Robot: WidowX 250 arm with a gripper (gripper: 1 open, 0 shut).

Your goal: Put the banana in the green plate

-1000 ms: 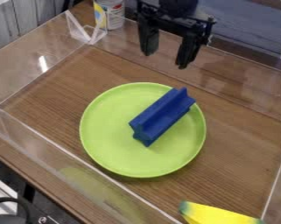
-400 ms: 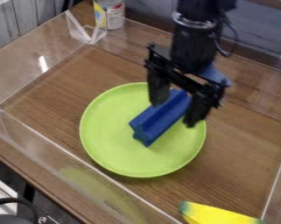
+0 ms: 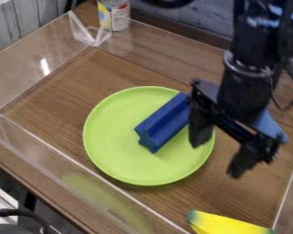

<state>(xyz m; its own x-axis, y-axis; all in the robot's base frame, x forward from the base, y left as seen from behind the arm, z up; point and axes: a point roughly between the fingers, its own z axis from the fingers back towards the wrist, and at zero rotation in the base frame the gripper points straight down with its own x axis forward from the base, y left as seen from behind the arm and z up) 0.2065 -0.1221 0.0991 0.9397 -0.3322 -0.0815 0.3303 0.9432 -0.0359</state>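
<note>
Black claw (image 3: 222, 151) held apart, nothing gripped. One smooth, curved yellow plastic banana (image 3: 228, 223), green-tipped, seen at near right on wood-grained surface (image 3: 69, 96). One round green plate (image 3: 118, 151), low-rimmed; one blue rectangular block (image 3: 164, 123) carried inside.

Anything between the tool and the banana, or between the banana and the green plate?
Nothing visible separates the tool from the banana, or the banana from the green plate; a blue block sits on the plate.
</note>
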